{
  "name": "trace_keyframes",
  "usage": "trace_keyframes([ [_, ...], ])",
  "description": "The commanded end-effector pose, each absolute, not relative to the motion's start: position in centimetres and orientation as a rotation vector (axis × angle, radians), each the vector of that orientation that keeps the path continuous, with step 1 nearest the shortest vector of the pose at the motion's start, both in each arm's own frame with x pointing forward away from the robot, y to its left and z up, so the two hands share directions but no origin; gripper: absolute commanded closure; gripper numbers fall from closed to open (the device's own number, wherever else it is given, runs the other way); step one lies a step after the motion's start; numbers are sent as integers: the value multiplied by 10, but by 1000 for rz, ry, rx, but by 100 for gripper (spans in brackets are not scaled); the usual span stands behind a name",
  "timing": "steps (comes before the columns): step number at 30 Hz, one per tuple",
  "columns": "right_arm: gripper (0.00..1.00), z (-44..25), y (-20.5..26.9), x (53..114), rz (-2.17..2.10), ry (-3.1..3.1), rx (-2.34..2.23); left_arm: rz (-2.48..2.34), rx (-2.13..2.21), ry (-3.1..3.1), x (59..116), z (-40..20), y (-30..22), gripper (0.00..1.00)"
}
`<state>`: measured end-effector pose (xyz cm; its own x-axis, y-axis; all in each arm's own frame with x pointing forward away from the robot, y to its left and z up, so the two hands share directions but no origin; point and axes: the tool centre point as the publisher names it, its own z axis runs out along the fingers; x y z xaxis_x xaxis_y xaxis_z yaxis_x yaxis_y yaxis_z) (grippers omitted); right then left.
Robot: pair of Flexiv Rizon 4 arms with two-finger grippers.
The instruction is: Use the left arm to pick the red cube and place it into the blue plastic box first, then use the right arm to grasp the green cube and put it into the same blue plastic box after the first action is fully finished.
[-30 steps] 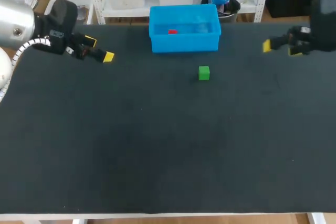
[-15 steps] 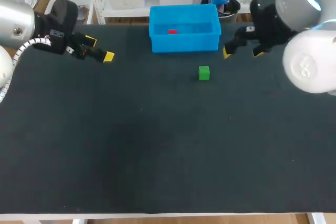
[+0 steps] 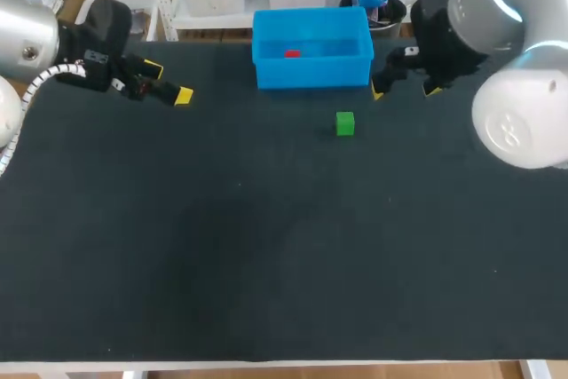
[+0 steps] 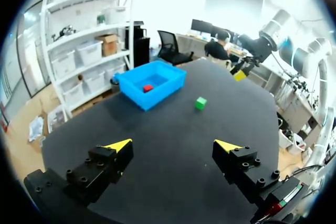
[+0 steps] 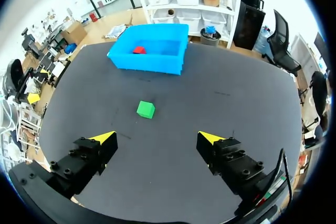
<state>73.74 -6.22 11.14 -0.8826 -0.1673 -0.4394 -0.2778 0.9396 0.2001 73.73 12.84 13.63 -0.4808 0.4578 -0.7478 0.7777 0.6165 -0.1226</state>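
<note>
- Your left gripper (image 3: 168, 82) hangs over the worktop (image 3: 266, 264) near its far left corner. Its two yellow-tipped fingers are spread wide and there's nothing between them.
- Look at the blue plastic box (image 3: 311, 73): it sits at the middle of the worktop's far edge, open side up.
- The red cube (image 3: 291, 53) lies inside that box on its floor, in the half nearer your left arm. Your left wrist view shows it there too, well ahead of the open fingers.
- The green cube (image 3: 345, 123) sits on the bare worktop just in front of the box, level with the box's right half. It is close to the front wall but apart from it.
- Your right gripper (image 3: 404, 90) is just off the box's right end, near the far edge and above the worktop. Its fingers stand wide apart and hold nothing.
- In your right wrist view the green cube (image 5: 145, 109) lies ahead of the gap between the fingers, touching neither tip, and the box lies further ahead.
- Your right arm comes in from the far right corner, with its large white joint over the right side of the worktop.
</note>
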Motion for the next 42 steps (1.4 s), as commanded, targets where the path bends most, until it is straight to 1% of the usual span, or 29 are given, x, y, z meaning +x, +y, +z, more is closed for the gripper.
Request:
trace_keyframes([
  [1, 0, 112, -62, 734, 339, 2664, -311, -601, 966, 2141, 736, 135, 130, 0],
  [8, 0, 112, -62, 734, 339, 2664, -311, -601, 966, 2141, 736, 135, 130, 0],
  [13, 0, 106, -33, 756, 299, 2712, -340, -601, 966, 2141, 736, 135, 130, 0],
  [20, 0, 91, -9, 775, 257, 2816, -366, -601, 966, 2141, 736, 135, 130, 0],
  [31, 0, 75, 2, 788, 239, 2896, -223, -601, 966, 2141, 736, 135, 130, 0],
  [34, 0, 73, 8, 789, 321, 2913, -215, -601, 966, 2141, 736, 135, 130, 0],
  [35, 0, 76, 10, 789, 413, 2801, -238, -601, 966, 2141, 736, 135, 130, 0],
  [42, 0, 76, 10, 789, 413, 2801, -238, -601, 966, 2141, 736, 135, 130, 0],
])
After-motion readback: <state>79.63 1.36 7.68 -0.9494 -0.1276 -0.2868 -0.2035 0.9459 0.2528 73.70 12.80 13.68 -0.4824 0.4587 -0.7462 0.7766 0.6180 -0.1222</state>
